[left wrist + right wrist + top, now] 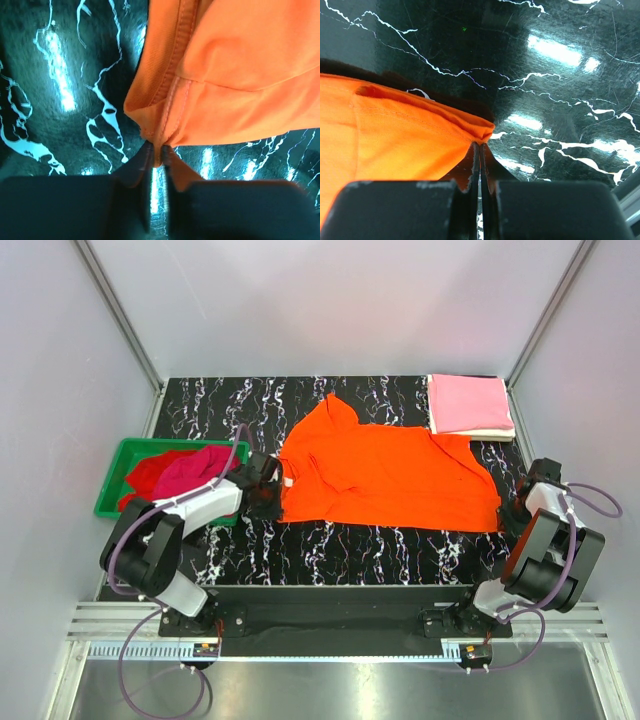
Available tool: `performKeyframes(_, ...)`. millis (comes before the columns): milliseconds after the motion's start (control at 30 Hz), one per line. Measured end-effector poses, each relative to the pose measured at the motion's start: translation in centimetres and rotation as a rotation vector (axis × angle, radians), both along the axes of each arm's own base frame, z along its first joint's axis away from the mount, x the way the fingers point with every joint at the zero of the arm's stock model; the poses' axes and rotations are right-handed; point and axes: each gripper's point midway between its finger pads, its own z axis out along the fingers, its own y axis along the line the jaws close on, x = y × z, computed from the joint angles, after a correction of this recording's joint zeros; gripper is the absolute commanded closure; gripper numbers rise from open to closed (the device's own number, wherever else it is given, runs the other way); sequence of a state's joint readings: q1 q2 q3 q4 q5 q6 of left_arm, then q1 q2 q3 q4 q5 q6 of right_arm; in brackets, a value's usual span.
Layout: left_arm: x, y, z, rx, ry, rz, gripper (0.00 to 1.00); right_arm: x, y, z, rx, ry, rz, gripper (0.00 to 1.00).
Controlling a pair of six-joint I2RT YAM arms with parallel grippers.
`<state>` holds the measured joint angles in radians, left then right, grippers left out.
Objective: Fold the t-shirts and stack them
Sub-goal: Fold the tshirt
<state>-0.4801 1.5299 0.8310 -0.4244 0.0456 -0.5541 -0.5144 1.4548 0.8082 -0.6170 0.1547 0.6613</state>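
Observation:
A bright orange t-shirt (pixel 380 475) lies spread across the middle of the black marbled table. My left gripper (pixel 272 485) is at its left edge. In the left wrist view the left gripper (pixel 159 152) is closed on a bunched piece of the orange t-shirt's (pixel 240 60) seamed hem. My right gripper (pixel 508 508) is at the shirt's near right corner. In the right wrist view the right gripper (pixel 481 145) is shut tight on the corner of the orange t-shirt (pixel 395 135). A folded pink t-shirt (pixel 468 402) lies on a cream-white t-shirt (pixel 497 435) at the back right.
A green bin (pixel 112 475) stands at the table's left edge, beside the left arm. It holds a crumpled red t-shirt (pixel 145 475) and a crimson-magenta t-shirt (pixel 195 470). Grey walls close in the table on three sides.

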Motion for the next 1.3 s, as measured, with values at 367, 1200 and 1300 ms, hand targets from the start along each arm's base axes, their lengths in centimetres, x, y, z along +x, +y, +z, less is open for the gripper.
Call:
performKeyframes(367, -0.4, 1.6, -0.4, 0.096, 0.026, 0.024, 1.0, -0.6, -0.1, -0.3, -0.001, 0.031, 0.004, 1.0)
performKeyframes(1200, -6.4, 5.1, 0.3, 0.28, 0.064, 0.026, 0.98, -5.0, 1.4, 1.1, 0.064, 0.137, -0.07, 1.0)
performKeyframes(1300, -6.6, 5.0, 0.2, 0.293, 0.068, 0.017, 0.81, -5.0, 1.5, 1.0, 0.073, 0.142, -0.068, 1.0)
